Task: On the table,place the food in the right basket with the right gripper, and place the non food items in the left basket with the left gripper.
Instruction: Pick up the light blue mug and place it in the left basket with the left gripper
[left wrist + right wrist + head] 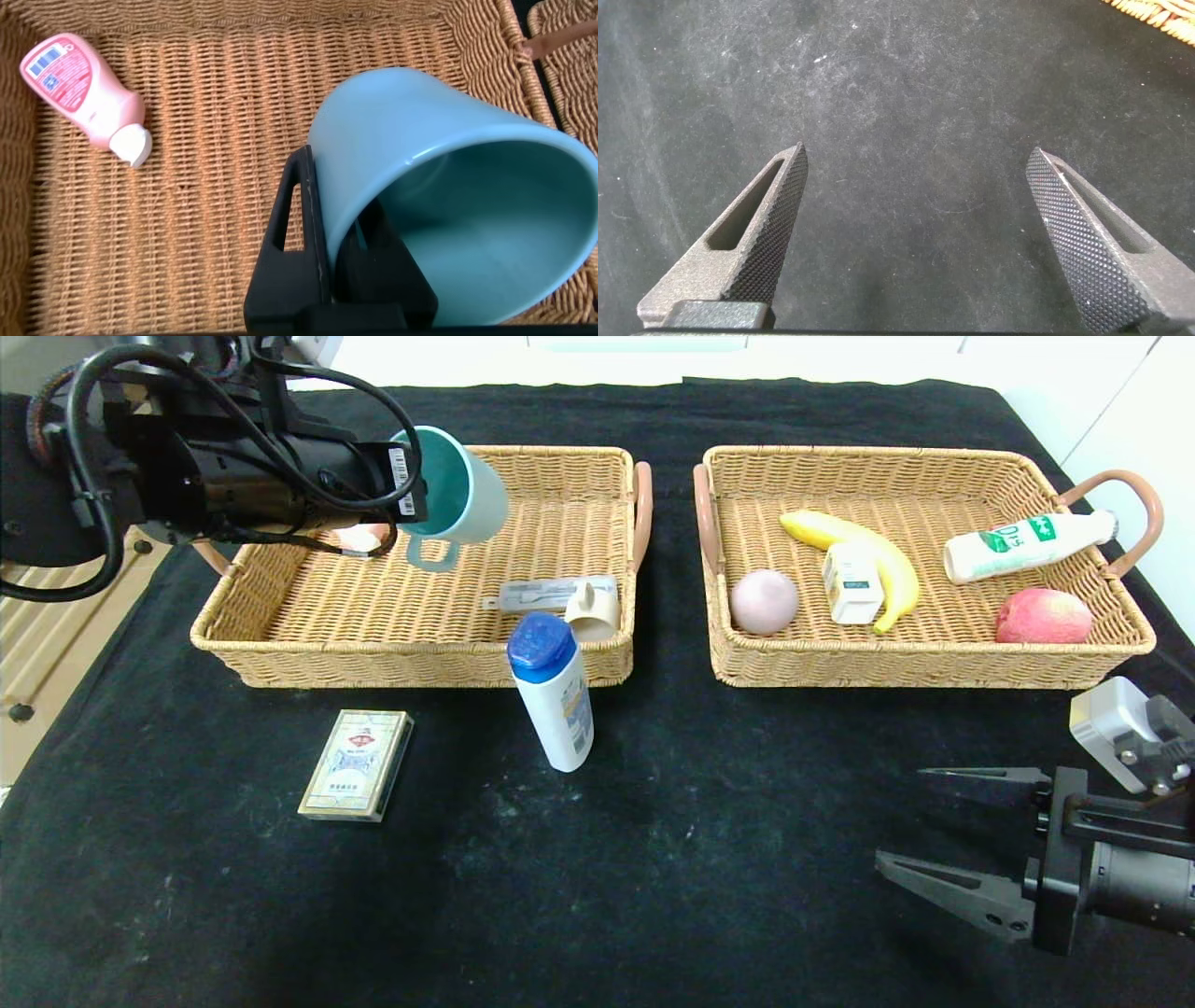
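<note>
Two wicker baskets sit side by side on the black bench point(653, 859). The left basket point(308, 616), upper left of the head view, holds a flat packet point(551, 593), one beige cup point(595, 611) and a pink bottle point(84, 93), which only the left wrist view shows clearly. The right basket point(934, 649), upper right, holds five things: a banana point(896, 569), a small carton point(851, 583), a pinkish ball point(764, 602), a white bottle with green print point(1027, 543) and a red apple point(1043, 616).

On the cloth, lower left, lie one card box point(357, 763) and one white bottle with a blue cap point(553, 695), leaning.

The left gripper point(341, 257) has its jaws clamped on the rim of the teal mug point(462, 495), tilted over the left basket. The right gripper point(934, 826) hangs at lower right, jaws spread wide, nothing between them.
</note>
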`<state>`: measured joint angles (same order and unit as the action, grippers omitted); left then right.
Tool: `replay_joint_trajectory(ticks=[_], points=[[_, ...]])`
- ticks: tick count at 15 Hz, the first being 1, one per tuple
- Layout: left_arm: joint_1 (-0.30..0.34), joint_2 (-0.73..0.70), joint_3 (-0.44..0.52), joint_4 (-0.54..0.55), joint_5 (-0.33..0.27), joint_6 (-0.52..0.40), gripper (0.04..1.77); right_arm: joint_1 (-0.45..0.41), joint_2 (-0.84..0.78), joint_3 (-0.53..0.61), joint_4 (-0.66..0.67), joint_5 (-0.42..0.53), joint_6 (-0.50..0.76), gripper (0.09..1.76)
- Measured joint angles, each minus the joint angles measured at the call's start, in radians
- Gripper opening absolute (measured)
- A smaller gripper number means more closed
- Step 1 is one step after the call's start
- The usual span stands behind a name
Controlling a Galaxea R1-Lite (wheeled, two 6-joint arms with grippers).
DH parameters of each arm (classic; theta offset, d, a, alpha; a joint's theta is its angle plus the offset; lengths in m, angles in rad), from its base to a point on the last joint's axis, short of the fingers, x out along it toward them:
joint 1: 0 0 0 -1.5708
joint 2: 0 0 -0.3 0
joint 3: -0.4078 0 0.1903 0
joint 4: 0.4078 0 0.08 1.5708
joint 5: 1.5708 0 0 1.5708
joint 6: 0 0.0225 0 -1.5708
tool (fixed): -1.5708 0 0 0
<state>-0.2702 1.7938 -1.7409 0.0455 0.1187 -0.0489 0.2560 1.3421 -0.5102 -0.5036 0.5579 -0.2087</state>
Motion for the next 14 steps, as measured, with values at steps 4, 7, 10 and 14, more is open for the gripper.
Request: replay_joint_trajectory(ticks=[4, 7, 10, 14], points=[[-0.01, 0.05, -0.041, 0.002, 0.004, -0.002, 0.18, -0.003, -0.004, -0.001, -0.005, 0.0, 0.0, 1.71], [-0.013, 0.057, -0.043, 0.008, 0.006, -0.001, 0.67, -0.005, 0.001, 0.013, -0.08, 0.0, 0.004, 1.71], [-0.015, 0.057, -0.041, 0.008, 0.007, -0.002, 1.0, -0.005, 0.012, 0.024, -0.096, 0.0, 0.006, 1.71], [-0.019, 0.048, -0.03, 0.012, 0.008, -0.002, 1.29, -0.005, 0.016, 0.028, -0.098, 0.001, 0.006, 1.71]])
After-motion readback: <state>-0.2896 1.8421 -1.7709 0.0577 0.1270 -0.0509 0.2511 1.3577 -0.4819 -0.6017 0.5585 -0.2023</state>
